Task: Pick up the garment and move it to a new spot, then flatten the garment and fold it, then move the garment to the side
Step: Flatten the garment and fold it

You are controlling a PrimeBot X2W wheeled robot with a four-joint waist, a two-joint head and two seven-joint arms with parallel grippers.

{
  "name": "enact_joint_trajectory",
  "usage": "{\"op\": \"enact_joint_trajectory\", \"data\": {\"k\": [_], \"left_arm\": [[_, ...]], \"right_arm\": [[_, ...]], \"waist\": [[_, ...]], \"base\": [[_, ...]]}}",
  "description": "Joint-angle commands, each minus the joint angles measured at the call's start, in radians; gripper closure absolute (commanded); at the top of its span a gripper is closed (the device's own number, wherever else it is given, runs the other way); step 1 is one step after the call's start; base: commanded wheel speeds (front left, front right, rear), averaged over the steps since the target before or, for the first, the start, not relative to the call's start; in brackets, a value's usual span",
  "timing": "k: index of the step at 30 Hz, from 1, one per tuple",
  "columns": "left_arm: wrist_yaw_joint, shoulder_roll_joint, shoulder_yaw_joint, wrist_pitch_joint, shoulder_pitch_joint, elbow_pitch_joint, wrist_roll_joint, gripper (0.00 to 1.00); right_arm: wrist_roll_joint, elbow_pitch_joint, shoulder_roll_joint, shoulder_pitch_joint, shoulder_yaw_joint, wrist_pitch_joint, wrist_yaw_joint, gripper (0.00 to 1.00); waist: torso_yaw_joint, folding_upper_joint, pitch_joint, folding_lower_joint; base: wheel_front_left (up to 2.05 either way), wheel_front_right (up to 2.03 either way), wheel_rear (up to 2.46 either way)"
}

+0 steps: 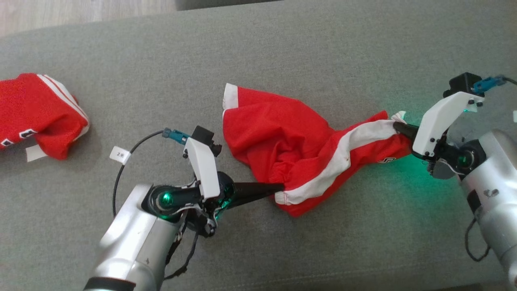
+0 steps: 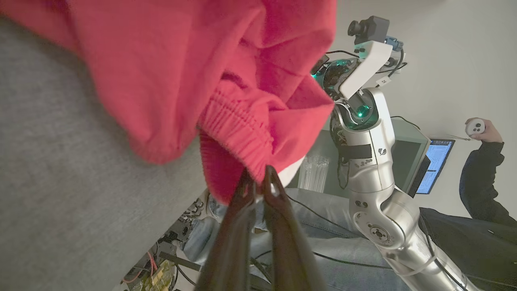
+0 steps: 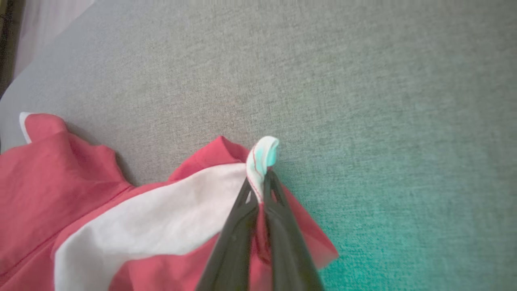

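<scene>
At opposite edges the red jersey (image 1: 282, 141) is pinched by the left gripper (image 1: 280, 187) and right gripper (image 1: 398, 126). Soft, limp cloth is best held so.

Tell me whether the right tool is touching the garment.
Touching. The right wrist view shows the right tool pinched shut on a white-trimmed edge of the garment, with cloth bunched at its tip.

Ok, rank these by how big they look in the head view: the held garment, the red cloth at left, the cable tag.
1. the garment, largest.
2. the red cloth; the picture's edge cuts it off, so its full size is unsure.
3. the cable tag, by far the smallest.
</scene>
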Motion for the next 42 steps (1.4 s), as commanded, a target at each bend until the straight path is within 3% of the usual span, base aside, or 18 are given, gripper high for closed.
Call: {"op": "enact_joint_trajectory", "data": {"k": [1,5,14,22,32,42], "left_arm": [[-0.007,0.01,0.029,-0.006,-0.043,-0.036,-0.016,1.0],[-0.009,0.018,0.047,-0.018,-0.039,-0.08,-0.03,1.0],[-0.01,0.097,0.122,-0.081,-0.054,-0.236,-0.021,1.0],[-0.001,0.182,0.18,-0.236,-0.21,-0.283,0.141,1.0],[0.0,0.208,0.13,-0.411,-0.646,-0.07,0.412,1.0],[-0.009,0.201,0.102,-0.622,-1.071,0.144,0.532,1.0]], "right_arm": [[0.017,-0.039,-0.025,-0.024,0.017,-0.021,-0.001,1.0],[0.059,-0.081,-0.049,-0.01,0.033,-0.061,-0.001,1.0],[0.16,-0.267,-0.106,0.059,0.065,-0.152,-0.001,1.0],[0.237,-0.442,-0.132,0.041,0.039,-0.283,-0.001,1.0],[0.201,-0.349,-0.067,-0.296,0.029,-0.377,-0.001,1.0],[0.148,-0.272,-0.011,-0.707,0.023,-0.597,-0.001,1.0]], "waist": [[0.0,0.0,-0.014,0.0],[0.003,0.0,-0.051,0.0],[0.013,0.0,-0.129,0.0],[0.015,0.0,-0.044,0.0],[0.021,0.0,0.195,0.0],[0.006,0.0,0.289,0.0]], "base": [[0.0,0.0,0.0],[0.0,0.0,0.0],[0.0,0.0,0.0],[0.0,0.0,0.0],[0.0,0.0,0.0],[0.0,0.0,0.0]]}}
